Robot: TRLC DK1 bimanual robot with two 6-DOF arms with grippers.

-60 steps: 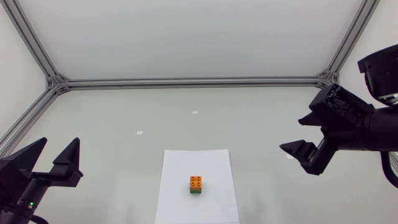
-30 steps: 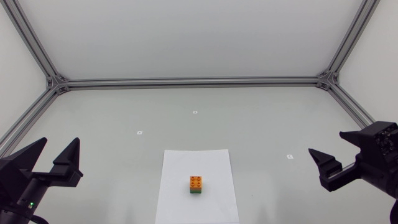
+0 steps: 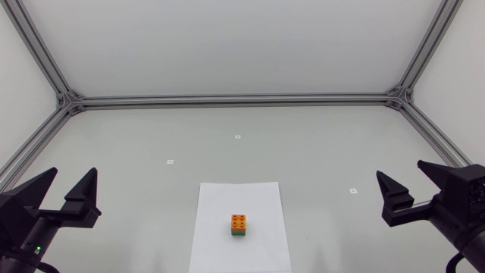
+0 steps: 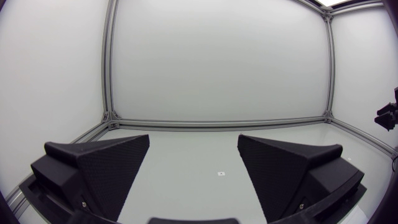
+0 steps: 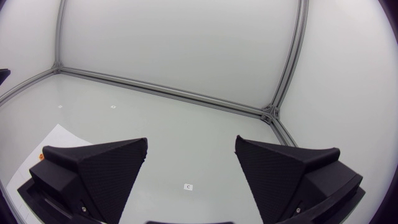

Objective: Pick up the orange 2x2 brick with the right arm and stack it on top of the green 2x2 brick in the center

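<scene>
Presently, the left fingers (image 3: 82,199) stand wide apart above the counter's (image 3: 318,144) near edge. The right fingers (image 3: 395,199) are likewise spread. Between the two pairs, well apart from both, the orange 2x2 brick (image 3: 239,221) sits on the green 2x2 brick (image 3: 239,233), on a white paper sheet (image 3: 227,199).

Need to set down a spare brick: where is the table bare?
Bare table runs from the white sheet back to the rear frame rail, and between the sheet and the left gripper and right gripper. Only mid-sheet is taken: the orange brick sits on the green brick.
</scene>
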